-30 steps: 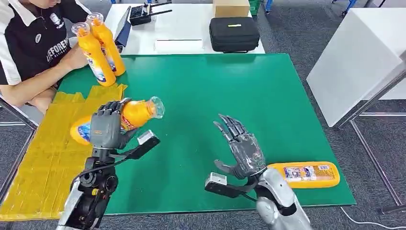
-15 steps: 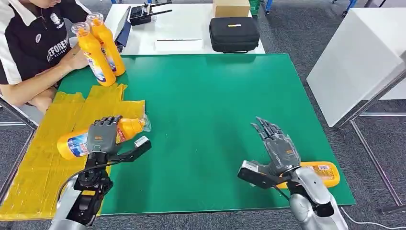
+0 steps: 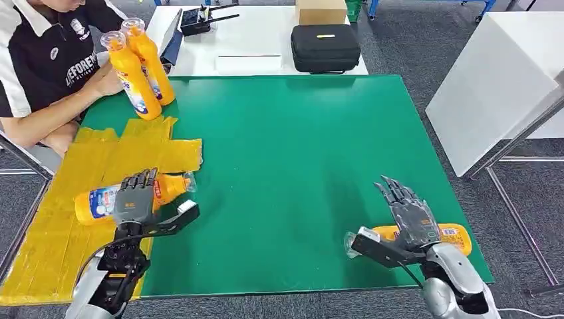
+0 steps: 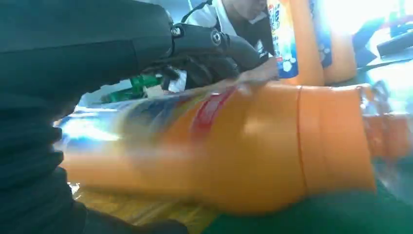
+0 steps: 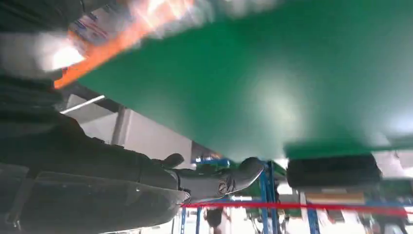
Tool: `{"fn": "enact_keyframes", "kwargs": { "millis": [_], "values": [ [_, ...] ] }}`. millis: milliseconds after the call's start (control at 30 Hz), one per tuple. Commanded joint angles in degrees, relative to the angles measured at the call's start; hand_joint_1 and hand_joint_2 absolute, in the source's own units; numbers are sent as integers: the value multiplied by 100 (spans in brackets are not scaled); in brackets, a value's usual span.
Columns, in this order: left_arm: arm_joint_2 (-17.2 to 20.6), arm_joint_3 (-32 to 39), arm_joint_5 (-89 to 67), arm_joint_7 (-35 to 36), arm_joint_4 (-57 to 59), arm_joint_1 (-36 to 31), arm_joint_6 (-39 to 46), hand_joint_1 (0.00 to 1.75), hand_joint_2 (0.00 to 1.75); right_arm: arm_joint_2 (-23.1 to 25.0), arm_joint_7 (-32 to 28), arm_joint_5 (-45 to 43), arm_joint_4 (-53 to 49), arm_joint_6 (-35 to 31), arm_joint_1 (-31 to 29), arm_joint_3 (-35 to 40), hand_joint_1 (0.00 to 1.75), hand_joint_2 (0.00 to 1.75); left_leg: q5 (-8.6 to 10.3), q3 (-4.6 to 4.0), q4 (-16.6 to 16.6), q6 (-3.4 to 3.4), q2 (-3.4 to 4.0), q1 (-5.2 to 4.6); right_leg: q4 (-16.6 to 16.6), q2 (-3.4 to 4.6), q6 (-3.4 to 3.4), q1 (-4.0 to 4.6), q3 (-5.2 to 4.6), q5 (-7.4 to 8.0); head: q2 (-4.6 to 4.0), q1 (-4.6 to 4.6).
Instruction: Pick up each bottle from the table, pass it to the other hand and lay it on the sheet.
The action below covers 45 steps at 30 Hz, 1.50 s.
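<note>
Green matting covers the table (image 3: 299, 133) where a humanoid robot works through its bottle task. Nearest the camera, the right hand (image 3: 409, 216) hovers with fingers spread and empty over a bottle (image 3: 452, 236) lying on its side at the mat's near right edge, apparently lined up to be the next pick. Across the mat, the left hand (image 3: 135, 198) opens its fingers over a second orange bottle (image 3: 100, 201), which lies on its side with most of its body on the yellow sheet (image 3: 60, 232) and its cap end over the green; the low, flat pose suggests it is being laid down, though whether it rests fully on the sheet cannot be told. At the mat's far left corner, a seated person (image 3: 40, 73) steadies two upright bottles (image 3: 136, 66), seemingly waiting stock.
</note>
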Motion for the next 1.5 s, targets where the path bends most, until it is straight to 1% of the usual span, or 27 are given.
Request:
{"fn": "enact_keyframes", "kwargs": {
  "millis": [33, 67, 100, 200, 233, 300, 367, 400, 433, 533, 600, 767, 800, 833, 933, 1033, 1067, 1100, 1133, 1233, 1300, 1333, 1433, 1467, 1500],
  "values": [
    [-315, 476, 1560, -1101, 43, 39, -327, 0, 175, -384, -78, -273, -387, 646, 403, -340, 0, 175, -13, 24, 3, -22, -9, 8, 2, -22, -18, 10, 27, -15, 0, 2],
    [-351, 480, 1897, -1323, -45, 50, -430, 0, 175, -518, -142, -346, -435, 803, 464, -377, 0, 175, -6, 16, 0, -13, -12, 3, 1, -22, -12, 5, 19, -11, 0, 0],
    [-345, 441, 2090, -1417, -110, 62, -516, 0, 175, -631, -196, -422, -494, 905, 534, -441, 0, 175, -13, 23, 5, -17, -12, 8, 2, -26, -17, 10, 30, -16, 0, 2],
    [-347, 423, 2097, -1412, -127, 60, -530, 0, 175, -673, -222, -457, -502, 925, 570, -502, 0, 175, -9, 18, 4, -12, -10, 5, 0, -22, -13, 8, 24, -11, 0, 0],
    [-353, 410, 2332, -1552, -191, 79, -600, 0, 175, -741, -273, -500, -535, 1021, 600, -505, 0, 175, -4, 12, 1, -9, -11, 3, -1, -20, -9, 5, 19, -6, 0, 2],
    [-336, 309, 2622, -1684, -293, 119, -691, 0, 175, -881, -310, -625, -589, 1175, 694, -687, 0, 175, -17, 30, 8, -20, -5, 7, 4, -22, -19, 10, 36, -16, 0, 0],
    [-331, 235, 2851, -1747, -359, 131, -756, 0, 175, -1048, -346, -750, -596, 1351, 760, -976, 0, 175, -5, 11, 4, -11, -14, -1, 2, -25, -11, 2, 18, -8, 0, 0],
    [-326, 204, 2897, -1744, -348, 109, -764, 0, 175, -1141, -372, -856, -550, 1453, 735, -1148, 0, 175, -9, 18, 8, -17, -22, 0, 5, -37, -16, 3, 27, -14, 0, 0],
    [-328, 196, 2919, -1724, -323, 83, -761, 0, 175, -1231, -392, -955, -486, 1534, 681, -1281, 0, 175, -3, 10, 5, -10, -20, -6, 3, -31, -10, -5, 16, -9, 0, 0],
    [-347, 159, 3005, -1725, -133, -49, -744, 0, 175, -1481, -454, -1173, -140, 1790, 391, -1606, 0, 175, -7, 15, 11, -9, -10, -5, 4, -25, -12, -3, 22, -9, 0, 0],
    [-378, 118, 3075, -1766, -55, -86, -721, 0, 175, -1462, -435, -1133, 52, 1825, 272, -1772, 0, 175, -6, 18, 10, -10, -5, -5, 1, -21, -8, -2, 25, -3, 0, 0],
    [-386, 79, 3109, -1758, -68, -65, -711, 0, 175, -1393, -404, -1051, 128, 1828, 297, -1786, 0, 175, 5, 16, 0, 0, -12, -7, -9, -23, 1, -5, 23, 5, 0, 2],
    [-373, 59, 3134, -1746, -66, -56, -700, 0, 175, -1378, -365, -960, 250, 1821, 227, -1748, 0, 175, 1, 25, 0, -8, -11, -3, -10, -27, -7, 0, 33, 2, 0, 0],
    [-373, 52, 3148, -1744, -66, -51, -690, 0, 175, -1369, -336, -890, 337, 1799, 180, -1714, 0, 175, 5, 19, -3, -1, -10, -7, -11, -21, -1, -5, 26, 5, 0, 2],
    [-373, 52, 3148, -1744, -66, -51, -690, 0, 175, -1369, -336, -890, 337, 1799, 180, -1714, 0, 175, -1, 29, -2, -9, -1, -3, -10, -17, -7, 0, 34, 2, 0, -2],
    [-373, 52, 3148, -1744, -66, -51, -690, 0, 175, -1369, -336, -890, 337, 1799, 180, -1714, 0, 175, 4, 18, -2, 0, -5, -8, -8, -18, 1, -5, 21, 5, 0, -2],
    [-374, 47, 3171, -1747, -70, -41, -689, 0, 175, -1362, -272, -747, 465, 1757, 100, -1630, 0, 175, -2, 29, 0, -9, -3, -2, -10, -21, -7, 1, 34, 1, 0, 0],
    [-382, 37, 3189, -1757, -63, -41, -691, 0, 175, -1349, -257, -704, 573, 1763, 41, -1573, 0, 175, 4, 19, -2, -1, 0, -6, -11, -14, 0, -3, 23, 7, 0, 0],
    [-388, 30, 3199, -1768, -50, -44, -687, 0, 175, -1334, -257, -702, 686, 1769, -17, -1526, 0, 175, -1, 28, -1, -6, 1, -3, -11, -15, -4, 0, 32, 4, 0, 0],
    [-417, 8, 3261, -1826, 30, -87, -656, 0, 175, -1404, -342, -671, 1262, 1827, -384, -1152, 0, 175, 7, 13, -3, 4, 4, -6, -13, -8, 4, -4, 18, 12, 0, -2],
    [-422, -23, 3286, -1831, 116, -139, -621, 0, 175, -1418, -434, -664, 1738, 1849, -721, -798, 0, 175, -2, 32, 0, -8, 17, 2, -17, -2, -6, 5, 37, 11, 0, 0],
    [-420, -33, 3297, -1830, 150, -155, -603, 0, 175, -1416, -437, -636, 1885, 1837, -806, -651, 0, 175, 4, 22, -3, -1, 15, -3, -18, 0, 0, 0, 26, 15, 0, 0],
    [-424, -50, 3341, -1841, 203, -174, -580, 0, 175, -1320, -385, -570, 2176, 1747, -896, -376, 0, 175, 1, 32, -4, -9, 21, 3, -20, 4, -6, 5, 36, 16, 0, 0],
    [-431, -57, 3370, -1861, 226, -181, -592, 0, 175, -1272, -363, -559, 2295, 1713, -915, -318, 0, 175, 6, 21, -4, -1, 9, -1, -17, -4, 4, 1, 26, 17, 0, 0],
    [-439, -58, 3388, -1870, 236, -179, -580, 0, 175, -1236, -343, -544, 2353, 1657, -906, -275, 0, 175, 6, 27, -7, -4, 7, 0, -19, -9, 0, 3, 33, 15, 0, 0]
  ]
}}
